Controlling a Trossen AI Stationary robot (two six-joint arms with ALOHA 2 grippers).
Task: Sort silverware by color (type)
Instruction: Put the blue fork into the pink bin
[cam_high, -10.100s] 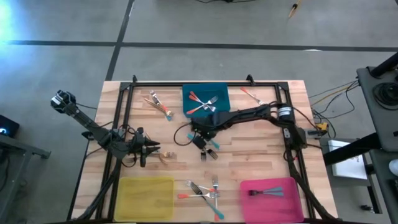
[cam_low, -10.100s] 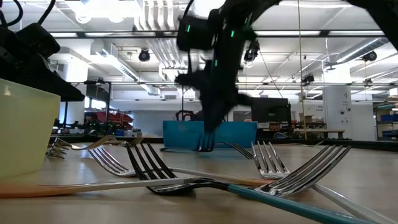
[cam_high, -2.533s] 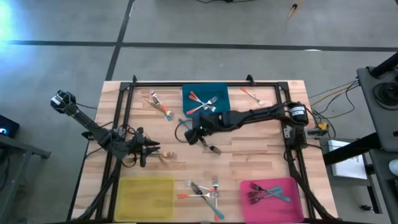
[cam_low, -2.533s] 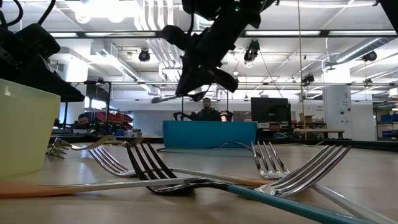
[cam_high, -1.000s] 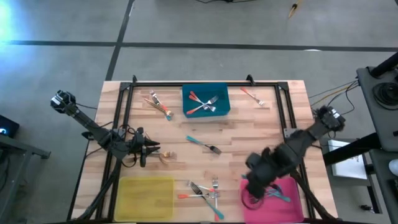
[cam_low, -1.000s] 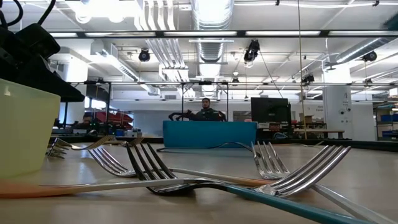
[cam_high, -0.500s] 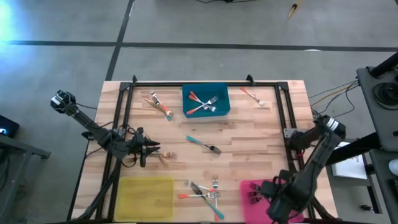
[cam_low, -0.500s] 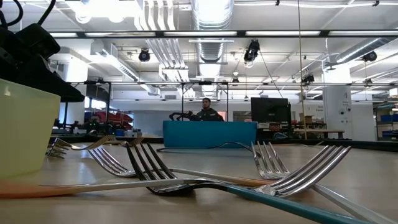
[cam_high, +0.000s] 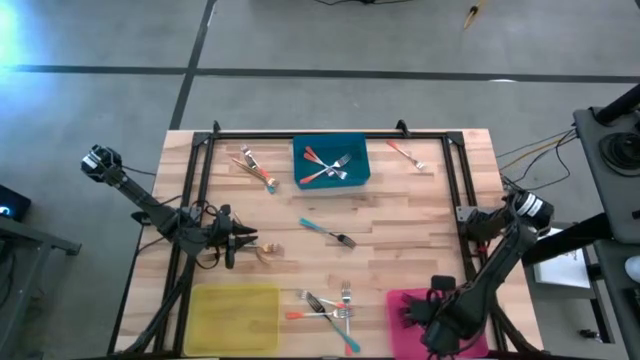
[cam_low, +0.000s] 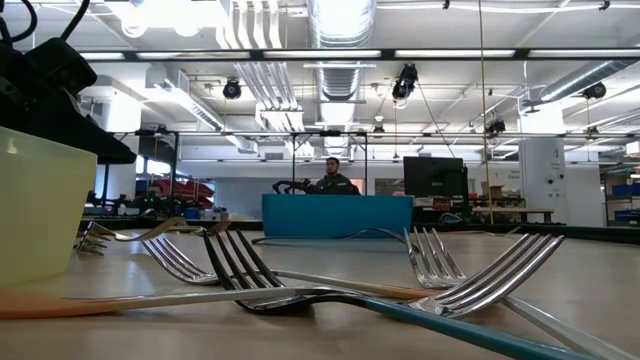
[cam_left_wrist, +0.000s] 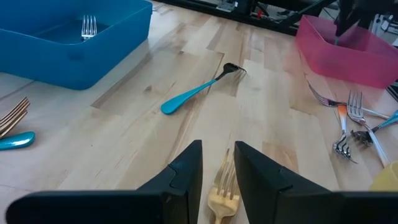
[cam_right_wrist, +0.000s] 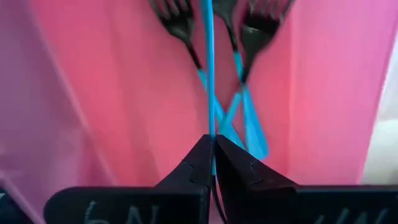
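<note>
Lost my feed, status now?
Right gripper shut on teal fork over pink bin. Left gripper parked above gold fork. Nothing blocking.

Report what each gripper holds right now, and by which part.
The right gripper pinches a teal-handled fork near its neck, over the pink bin. The left gripper holds nothing.

— What do your arms look like?
— Both yours are black, jointed, trailing thin cables; the left tool (cam_high: 243, 238) sits mid-left, the right tool (cam_high: 432, 330) lower right, fingers (cam_left_wrist: 187, 171) matte, angular.
</note>
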